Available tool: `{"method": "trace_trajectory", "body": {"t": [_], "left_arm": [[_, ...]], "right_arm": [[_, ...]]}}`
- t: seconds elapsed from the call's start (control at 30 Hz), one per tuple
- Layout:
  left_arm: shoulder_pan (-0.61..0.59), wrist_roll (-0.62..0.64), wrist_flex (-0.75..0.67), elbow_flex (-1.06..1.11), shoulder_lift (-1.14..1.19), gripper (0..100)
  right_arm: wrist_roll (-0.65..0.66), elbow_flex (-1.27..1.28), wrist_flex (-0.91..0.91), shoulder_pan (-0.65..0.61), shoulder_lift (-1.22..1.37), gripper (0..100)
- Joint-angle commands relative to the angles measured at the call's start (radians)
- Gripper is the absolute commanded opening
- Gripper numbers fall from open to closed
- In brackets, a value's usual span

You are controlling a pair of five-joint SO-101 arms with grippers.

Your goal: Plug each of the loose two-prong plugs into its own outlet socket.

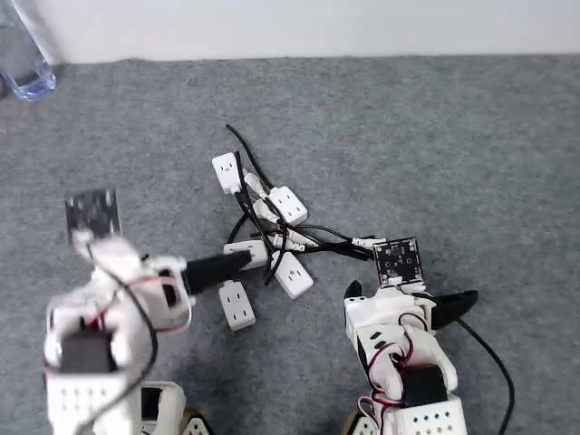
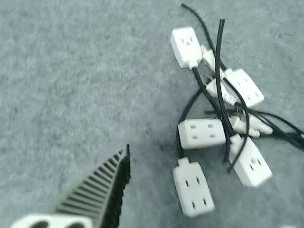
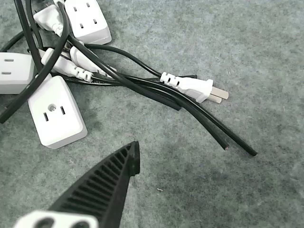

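Starting at your right gripper (image 1: 408, 290): jaws spread wide, with nothing between them. One ribbed black finger (image 3: 111, 183) points toward the plug listed below.

1. Loose two-prong plug (image 3: 190, 86). White, lying flat on the grey felt table (image 3: 266, 42), ahead of that fingertip and clear of it. Its long axis runs crosswise to your reach, so you will probably need a wrist turn before closing across its body. The prongs (image 3: 219, 96) are bare and point away from the tangle. Its cord leaves the back end into the tangle.

2. Cut cord ends (image 3: 240, 148). Two, black, running alongside the plug on the gripper's side and right against it. Expect your finger to meet them first on a low approach.

3. Single socket block (image 3: 56, 114). White, face up and unoccupied, on the cord side of the plug and the nearest block to it. It looks like the plug's likeliest partner.

4. Other socket blocks (image 1: 228, 172). White, scattered through the black cords, farther from the plug than item 3.

5. Left gripper (image 1: 227, 263). It sits across the tangle from the plug, near a double socket block (image 2: 202, 133). You cannot tell whether it is open or closed.

The right arm is clearly nearer the plug, so take it from there.
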Motion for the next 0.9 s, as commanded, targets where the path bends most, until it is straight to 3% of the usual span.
{"method": "trace_trajectory", "body": {"t": [0.0,0.23,0.5,0.87], "left_arm": [[0.000,0.017,0.146,-0.292,0.446,59],[0.005,0.017,0.336,-0.572,1.002,59],[0.066,0.014,0.336,-0.582,1.175,59],[0.336,0.020,0.333,-0.544,1.416,59]], "right_arm": [[0.012,0.015,-0.002,0.001,0.005,70.2],[0.012,0.015,-0.002,0.001,0.005,70.2],[0.012,0.015,-0.002,0.002,0.005,70.2],[0.014,0.015,-0.001,0.002,0.005,70.2]]}}
